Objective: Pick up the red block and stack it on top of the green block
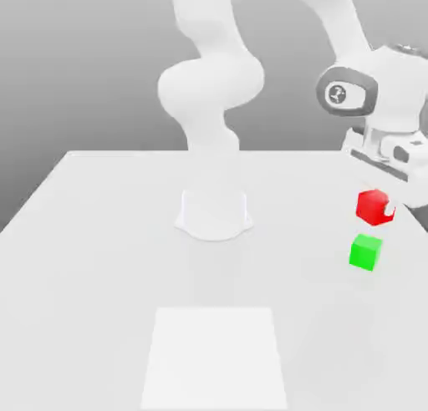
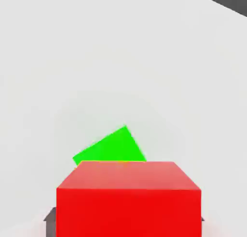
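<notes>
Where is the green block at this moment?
In the exterior view, the green block is on the table toward the right, just below the red block.

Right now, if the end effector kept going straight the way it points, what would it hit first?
Probably the green cube: the red cube at the end effector hangs above it, though exact alignment is hard to judge.

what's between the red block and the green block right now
Only a bare gap: in the exterior view, the red block hangs above the green block with nothing between them.
</notes>
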Motion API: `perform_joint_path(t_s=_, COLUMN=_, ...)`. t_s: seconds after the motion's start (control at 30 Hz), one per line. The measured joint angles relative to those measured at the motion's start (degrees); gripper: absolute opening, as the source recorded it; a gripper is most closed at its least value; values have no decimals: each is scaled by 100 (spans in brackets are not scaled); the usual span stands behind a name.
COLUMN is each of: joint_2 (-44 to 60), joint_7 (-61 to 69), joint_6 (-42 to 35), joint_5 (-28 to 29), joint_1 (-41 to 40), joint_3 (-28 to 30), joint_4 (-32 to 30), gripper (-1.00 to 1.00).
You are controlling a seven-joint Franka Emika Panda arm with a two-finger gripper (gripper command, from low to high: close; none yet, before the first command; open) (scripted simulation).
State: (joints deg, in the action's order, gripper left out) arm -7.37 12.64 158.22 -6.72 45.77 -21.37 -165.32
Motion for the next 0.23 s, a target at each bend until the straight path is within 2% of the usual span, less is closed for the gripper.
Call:
perform_joint_path(t_s=0.13, joint_2=838, joint_7=-609, joint_6=771, joint_5=898, joint_1=-107, joint_3=139, joint_4=23, gripper=-100)
perform_joint_path(t_s=0.17, joint_2=967, joint_7=-731, joint_6=887, joint_5=1073, joint_1=-92, joint_3=196, joint_4=28, gripper=100)
perform_joint_path(t_s=0.23, joint_2=967, joint_7=-731, joint_6=887, joint_5=1073, joint_1=-91, joint_3=196, joint_4=28, gripper=100)
